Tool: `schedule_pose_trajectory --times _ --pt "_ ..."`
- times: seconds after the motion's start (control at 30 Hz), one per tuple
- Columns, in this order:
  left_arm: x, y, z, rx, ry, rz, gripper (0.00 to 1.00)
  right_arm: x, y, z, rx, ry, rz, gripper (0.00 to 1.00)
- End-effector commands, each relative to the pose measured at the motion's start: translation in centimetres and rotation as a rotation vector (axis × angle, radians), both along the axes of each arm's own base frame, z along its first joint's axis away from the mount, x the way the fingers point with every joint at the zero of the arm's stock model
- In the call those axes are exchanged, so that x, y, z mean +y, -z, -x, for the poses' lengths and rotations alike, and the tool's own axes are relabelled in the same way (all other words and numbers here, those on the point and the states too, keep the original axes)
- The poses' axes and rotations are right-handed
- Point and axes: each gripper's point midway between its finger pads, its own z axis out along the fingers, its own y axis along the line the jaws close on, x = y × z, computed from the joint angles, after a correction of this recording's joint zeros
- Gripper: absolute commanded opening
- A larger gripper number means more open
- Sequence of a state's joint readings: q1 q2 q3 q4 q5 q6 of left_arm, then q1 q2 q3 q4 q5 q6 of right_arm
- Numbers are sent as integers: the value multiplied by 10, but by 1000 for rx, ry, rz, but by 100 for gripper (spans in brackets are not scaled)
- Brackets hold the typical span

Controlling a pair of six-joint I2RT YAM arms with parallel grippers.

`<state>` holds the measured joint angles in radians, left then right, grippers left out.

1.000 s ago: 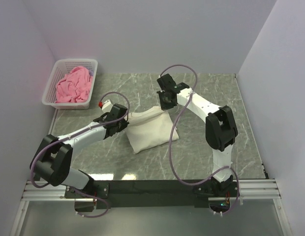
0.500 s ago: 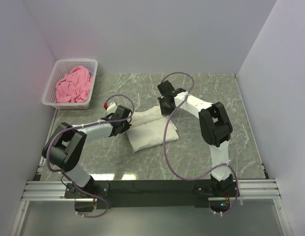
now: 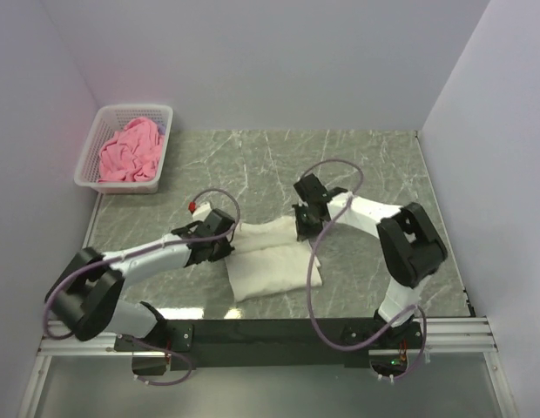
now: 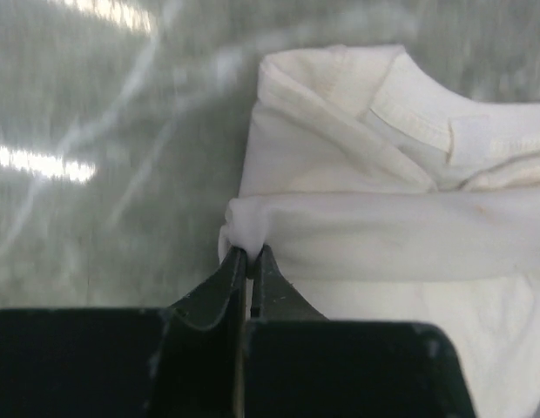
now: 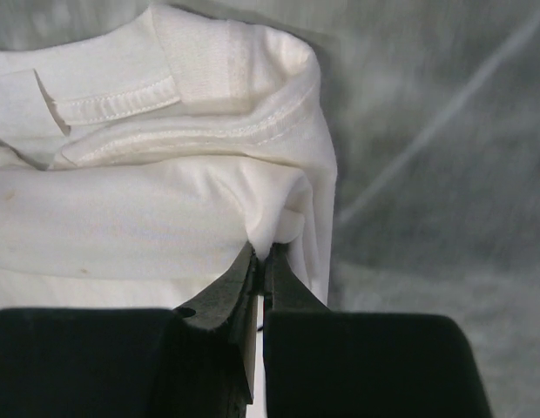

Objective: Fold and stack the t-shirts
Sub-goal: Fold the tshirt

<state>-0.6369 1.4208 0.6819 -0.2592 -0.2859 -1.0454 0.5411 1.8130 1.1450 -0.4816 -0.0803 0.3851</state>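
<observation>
Left end effector (image 4: 248, 254) and right end effector (image 5: 262, 254) are each pinching shut on 1 end of a fold in the cream t-shirt (image 3: 272, 261). Fold axis is running left-right between them, shirt body lying on the table (image 3: 366, 165) toward the bases. Pink t-shirt (image 3: 129, 150) is sitting in the basket (image 3: 135, 108), nearer the left arm.

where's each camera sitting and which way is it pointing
top external: above and behind the bases, looking down on the table; both arms show.
left wrist: on the left arm, looking past the left tool at the cream t-shirt.
right wrist: on the right arm, looking past the right tool at that shirt.
shared: both wrist views show the shirt's collar.
</observation>
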Motion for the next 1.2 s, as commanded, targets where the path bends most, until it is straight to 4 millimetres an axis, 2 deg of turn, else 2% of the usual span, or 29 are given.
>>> schedule_pose_trajectory --times 0.0,0.03,0.1,0.17,0.23,0.4,0.53,0.7,0.8,1.03,1.17 --pt "10 -9 44 64 8 -29 1 -21 -5 57 96 18 33 0" --pt "9 -26 42 18 1 6 1 -25 -11 57 72 28 36 0" --pt "9 -44 39 -28 -6 32 1 -26 -30 52 8 43 14 0" --pt "6 -70 30 -105 2 61 1 -29 -42 47 -37 57 9 0" --pt "1 -89 24 -160 34 77 1 -28 -54 43 -73 68 -5 0" --pt "-16 -101 19 -205 127 92 1 -30 -67 43 -102 94 -25 0" --pt "-13 -101 15 -229 118 70 1 -37 -72 42 -136 118 -16 0" --pt "-13 -106 4 -297 80 88 1 -46 -65 39 -145 163 -9 0" --pt "-12 -99 -3 -310 55 77 1 -46 -61 35 -166 172 -19 0" --pt "-4 -64 -11 -284 -10 22 1 -41 -51 16 -179 171 0 0" --pt "-3 -46 -17 -271 -32 -2 1 -38 -37 5 -162 177 8 0"
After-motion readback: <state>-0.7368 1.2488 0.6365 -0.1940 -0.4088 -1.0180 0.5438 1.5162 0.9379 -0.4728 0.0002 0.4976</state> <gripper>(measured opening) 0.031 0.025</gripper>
